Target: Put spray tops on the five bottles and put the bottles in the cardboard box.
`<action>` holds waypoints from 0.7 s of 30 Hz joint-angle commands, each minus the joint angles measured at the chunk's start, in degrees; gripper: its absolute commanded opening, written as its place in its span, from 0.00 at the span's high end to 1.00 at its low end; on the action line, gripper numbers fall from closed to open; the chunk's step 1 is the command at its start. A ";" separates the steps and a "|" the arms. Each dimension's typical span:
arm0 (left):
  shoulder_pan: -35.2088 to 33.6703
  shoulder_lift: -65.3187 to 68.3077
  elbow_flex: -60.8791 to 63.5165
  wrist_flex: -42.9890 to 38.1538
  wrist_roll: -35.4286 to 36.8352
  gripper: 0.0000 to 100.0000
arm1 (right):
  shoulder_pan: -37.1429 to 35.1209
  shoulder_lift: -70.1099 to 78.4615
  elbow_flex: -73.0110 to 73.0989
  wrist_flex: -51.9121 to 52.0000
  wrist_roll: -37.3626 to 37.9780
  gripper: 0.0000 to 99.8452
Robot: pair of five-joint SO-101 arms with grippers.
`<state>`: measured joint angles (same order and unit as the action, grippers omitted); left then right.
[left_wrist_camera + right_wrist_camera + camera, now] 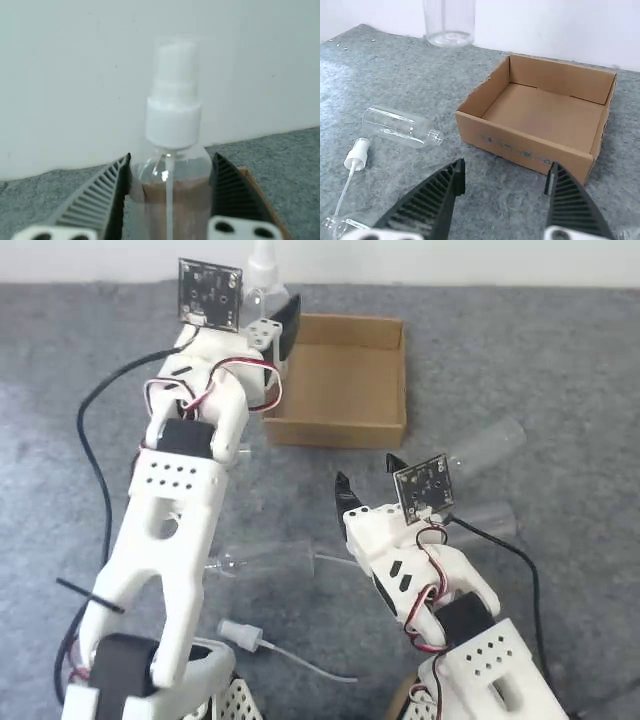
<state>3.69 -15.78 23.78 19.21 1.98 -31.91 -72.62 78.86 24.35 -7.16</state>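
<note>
high view: loose bottle (270,560) & spray top (240,632) btwn arms

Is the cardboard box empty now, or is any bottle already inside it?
Empty: the brown cardboard box shows a bare floor, with no bottle inside.

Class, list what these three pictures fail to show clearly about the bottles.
- High view: the held bottle has its lower part hidden behind the left arm.
- Right wrist view: the far bottle is cut off by the picture's edge, so its neck is unseen.
- High view: a lying bottle is partly hidden behind the right arm.
</note>
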 commanded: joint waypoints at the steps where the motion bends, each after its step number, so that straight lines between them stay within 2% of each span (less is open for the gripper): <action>1: -0.18 1.49 -3.30 -6.07 0.70 0.86 | 0.75 -1.19 -0.97 -1.19 0.70 0.76; 3: -0.35 4.04 -3.30 -10.73 1.23 0.86 | 0.75 -1.19 -0.97 -1.19 0.70 0.76; 7: -1.41 9.85 -3.38 -18.90 6.68 0.86 | 0.75 -1.19 -0.88 -1.19 0.70 0.76; 12: -1.93 17.32 -3.38 -28.84 7.12 0.86 | 0.75 -1.19 -0.88 -1.19 0.70 0.76; 19: -1.67 30.77 -3.91 -50.20 7.12 0.86 | 0.75 -1.19 -0.88 -1.19 0.70 0.76; 21: -1.58 34.73 -5.49 -53.98 7.12 0.86 | 0.75 -1.19 -0.88 -1.19 0.70 0.76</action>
<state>2.11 16.57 22.99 -27.56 8.57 -31.91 -72.62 78.86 24.35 -7.16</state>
